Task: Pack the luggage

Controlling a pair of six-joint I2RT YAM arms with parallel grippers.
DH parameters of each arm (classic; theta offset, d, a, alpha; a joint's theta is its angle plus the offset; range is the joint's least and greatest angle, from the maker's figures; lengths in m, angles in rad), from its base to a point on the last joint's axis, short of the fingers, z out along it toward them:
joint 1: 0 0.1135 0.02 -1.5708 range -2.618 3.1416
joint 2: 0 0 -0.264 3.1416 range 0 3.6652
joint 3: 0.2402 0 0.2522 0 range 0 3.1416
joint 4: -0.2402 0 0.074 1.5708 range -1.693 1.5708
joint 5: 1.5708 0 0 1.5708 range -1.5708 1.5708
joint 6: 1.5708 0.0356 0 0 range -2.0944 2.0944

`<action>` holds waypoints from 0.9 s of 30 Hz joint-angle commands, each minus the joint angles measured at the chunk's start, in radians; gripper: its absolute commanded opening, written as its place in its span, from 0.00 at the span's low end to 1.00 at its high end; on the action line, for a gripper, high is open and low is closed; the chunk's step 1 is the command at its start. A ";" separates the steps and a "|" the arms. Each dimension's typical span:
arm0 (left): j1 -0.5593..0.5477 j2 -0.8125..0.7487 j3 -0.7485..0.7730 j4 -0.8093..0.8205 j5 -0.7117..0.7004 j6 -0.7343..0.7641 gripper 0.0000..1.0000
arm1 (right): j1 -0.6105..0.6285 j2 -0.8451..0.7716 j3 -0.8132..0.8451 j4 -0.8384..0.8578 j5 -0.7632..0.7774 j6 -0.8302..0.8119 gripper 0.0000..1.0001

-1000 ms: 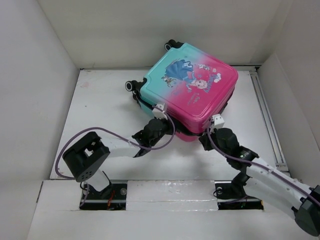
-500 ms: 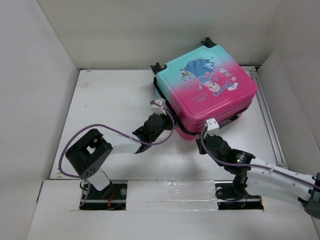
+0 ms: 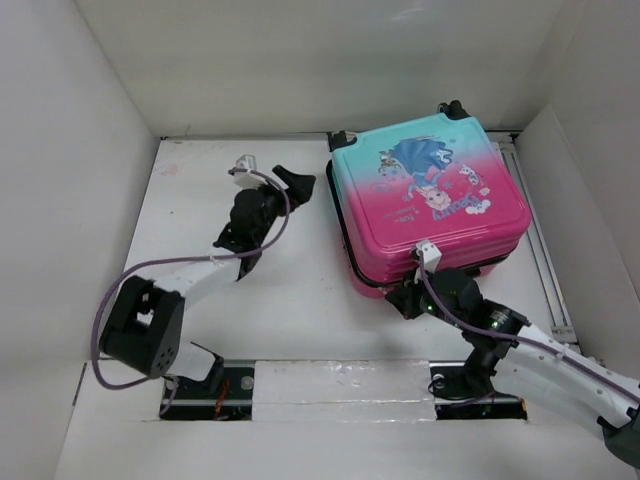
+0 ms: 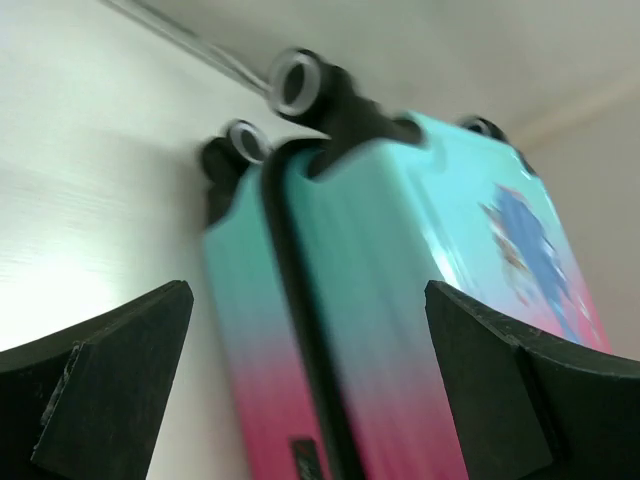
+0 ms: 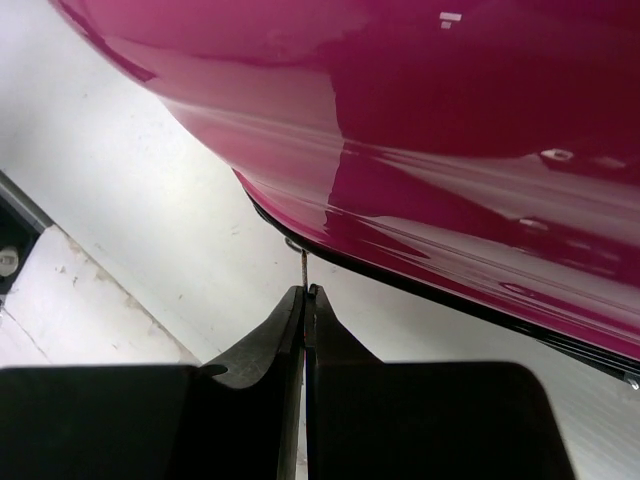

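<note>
Right wrist view: at the near edge of the white bench (image 3: 200,230), the right end effector (image 5: 304,298) has its fingers pressed together on a thin metal tab (image 5: 302,265). The tab sits at the black seam (image 5: 450,304) of the small hard-shell child's suitcase (image 5: 450,120), pink fading to teal with a cartoon princess print.
Luggage: it lies flat and shut on the bench's far right, with its black-and-white wheels (image 4: 295,82) toward the back wall (image 3: 300,60).
Left end effector (image 3: 270,178): spread wide, holding nothing, standing apart from the shell's left side.
Step in hand: likely zipping the packed shell closed.
Next move: probably a reach by the left end effector to the shell's back-left wheel corner, the right one staying put.
</note>
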 commanded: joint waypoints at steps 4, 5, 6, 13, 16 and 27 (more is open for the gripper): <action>0.186 0.269 0.184 0.159 0.330 -0.169 1.00 | -0.018 -0.044 0.000 0.049 -0.064 0.008 0.00; 0.206 0.364 0.230 0.183 0.418 -0.169 1.00 | -0.018 -0.044 0.000 0.049 -0.064 0.008 0.00; 0.207 0.406 0.332 0.170 0.450 -0.187 1.00 | -0.027 -0.044 0.000 0.049 -0.074 0.008 0.00; 0.217 0.673 0.623 0.183 0.556 -0.258 1.00 | -0.028 0.002 0.000 0.092 -0.125 -0.003 0.00; 0.217 0.811 0.827 0.087 0.579 -0.283 1.00 | -0.028 0.020 -0.009 0.102 -0.134 -0.003 0.00; 0.217 1.025 1.203 -0.203 0.531 -0.287 1.00 | -0.028 0.020 -0.009 0.112 -0.145 -0.003 0.00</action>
